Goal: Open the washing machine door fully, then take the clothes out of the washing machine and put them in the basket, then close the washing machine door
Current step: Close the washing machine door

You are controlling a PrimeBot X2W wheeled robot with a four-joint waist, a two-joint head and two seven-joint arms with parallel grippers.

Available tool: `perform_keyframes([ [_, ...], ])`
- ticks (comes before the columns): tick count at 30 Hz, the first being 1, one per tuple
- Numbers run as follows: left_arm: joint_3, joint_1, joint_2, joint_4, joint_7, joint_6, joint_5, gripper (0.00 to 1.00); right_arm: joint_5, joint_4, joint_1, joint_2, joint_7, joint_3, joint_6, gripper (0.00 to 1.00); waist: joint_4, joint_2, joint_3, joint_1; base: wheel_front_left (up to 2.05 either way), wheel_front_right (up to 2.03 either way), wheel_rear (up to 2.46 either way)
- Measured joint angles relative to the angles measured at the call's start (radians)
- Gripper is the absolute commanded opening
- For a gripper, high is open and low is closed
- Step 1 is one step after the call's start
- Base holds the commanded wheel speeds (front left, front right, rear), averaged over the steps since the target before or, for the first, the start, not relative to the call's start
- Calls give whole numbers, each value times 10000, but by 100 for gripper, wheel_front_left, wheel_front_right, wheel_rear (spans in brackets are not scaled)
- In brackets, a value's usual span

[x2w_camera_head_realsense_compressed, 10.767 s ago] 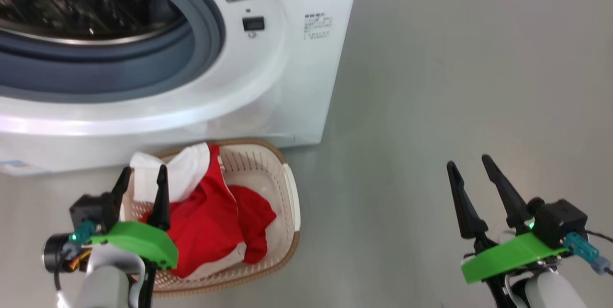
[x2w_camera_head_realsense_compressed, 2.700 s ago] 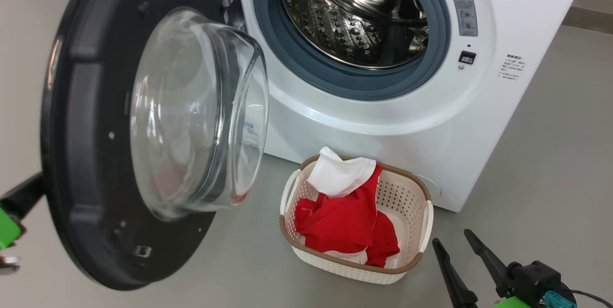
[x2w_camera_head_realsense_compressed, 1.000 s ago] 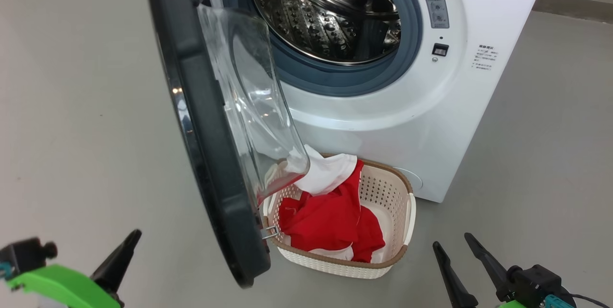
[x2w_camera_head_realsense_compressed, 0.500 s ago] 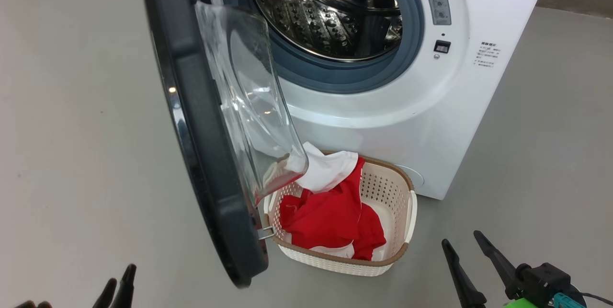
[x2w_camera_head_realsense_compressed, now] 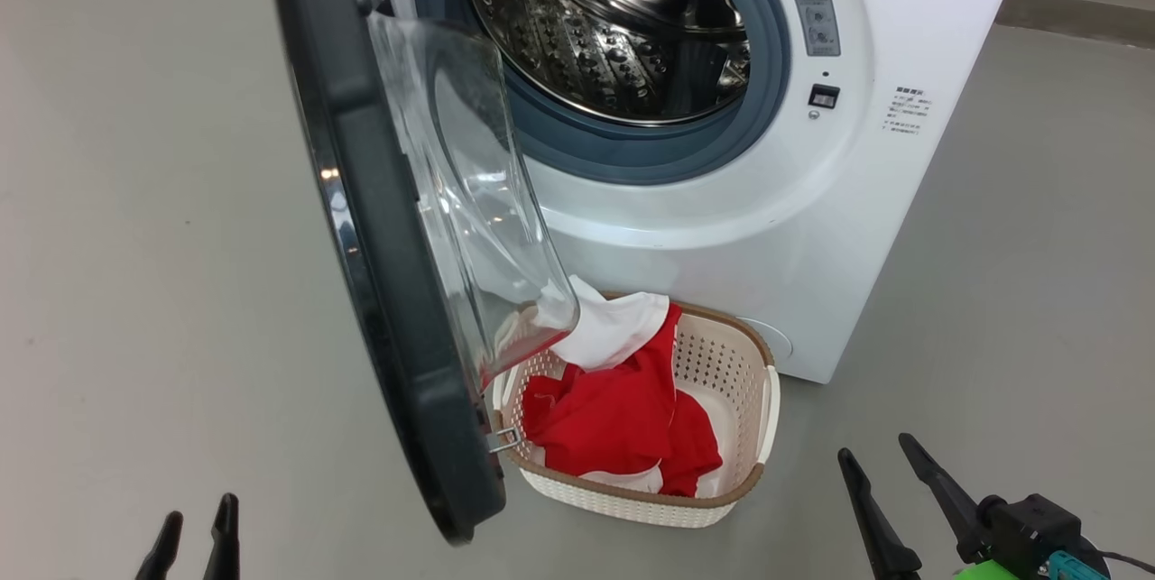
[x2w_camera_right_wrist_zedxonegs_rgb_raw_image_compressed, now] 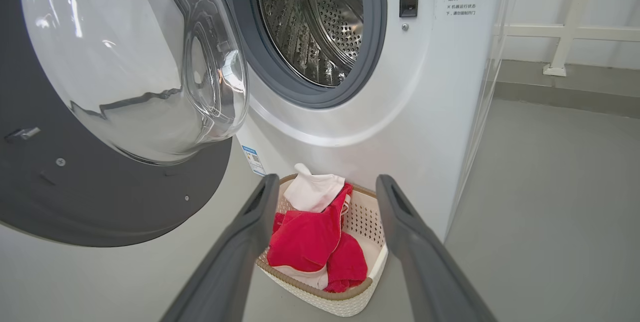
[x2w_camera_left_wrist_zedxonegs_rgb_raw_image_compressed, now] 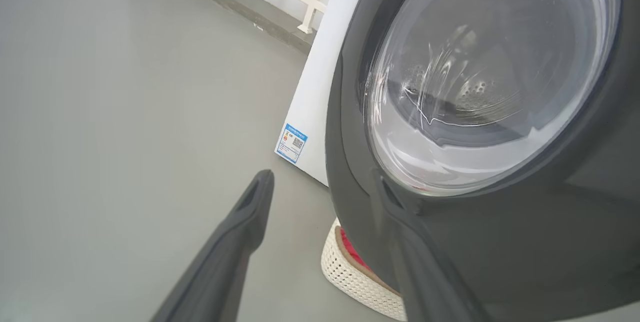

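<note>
The washing machine (x2w_camera_head_realsense_compressed: 767,201) stands with its steel drum (x2w_camera_head_realsense_compressed: 614,21) showing no clothes inside. The washing machine door (x2w_camera_head_realsense_compressed: 388,291) hangs about half open, edge-on to the head view, its glass bowl over the basket's left end. On the floor in front sits the basket (x2w_camera_head_realsense_compressed: 632,508), holding the red and white clothes (x2w_camera_head_realsense_compressed: 614,418). My left gripper (x2w_camera_head_realsense_compressed: 198,512) is open and holds nothing, low at the left and clear of the door's outer face (x2w_camera_left_wrist_zedxonegs_rgb_raw_image_compressed: 500,242). My right gripper (x2w_camera_right_wrist_zedxonegs_rgb_raw_image_compressed: 327,182) is open and holds nothing, pointing at the basket (x2w_camera_right_wrist_zedxonegs_rgb_raw_image_compressed: 370,242) from the right.
Bare grey floor (x2w_camera_head_realsense_compressed: 135,246) spreads to the left of the door and to the right of the machine. A low wall ledge with white railing (x2w_camera_right_wrist_zedxonegs_rgb_raw_image_compressed: 560,51) runs behind the machine. A small blue label (x2w_camera_left_wrist_zedxonegs_rgb_raw_image_compressed: 291,142) sits low on the machine's front.
My left gripper has stayed open and moved toward the lower edge of the head view, away from the door. The door, basket and right gripper have stayed much the same.
</note>
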Motion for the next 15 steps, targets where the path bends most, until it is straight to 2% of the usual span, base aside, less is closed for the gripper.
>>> perform_keyframes([
  [4, 836, 269, -508, -575, 2, -2, 2456, 100, 0, -10, -1, 2, 0, -15, 0, 100, -40, 0, -48, 0, 0, 0, 0],
  [7, 1459, 420, -1032, -1179, 0, -2, 3847, 100, 0, -36, 0, 2, 0, -82, 0, 100, -66, 0, -81, 0, 0, 0, 0],
  [11, 2011, 621, -1561, -1908, 0, -2, 5095, 100, 0, -86, 3, 4, 0, -188, 0, 100, -100, 0, -145, 0, 0, 0, 0],
  [15, 2217, 897, -1860, -2019, 0, -2, 5647, 100, 2, -159, 13, 12, 0, -253, 0, 100, -140, 0, -209, 0, 0, 0, 0],
])
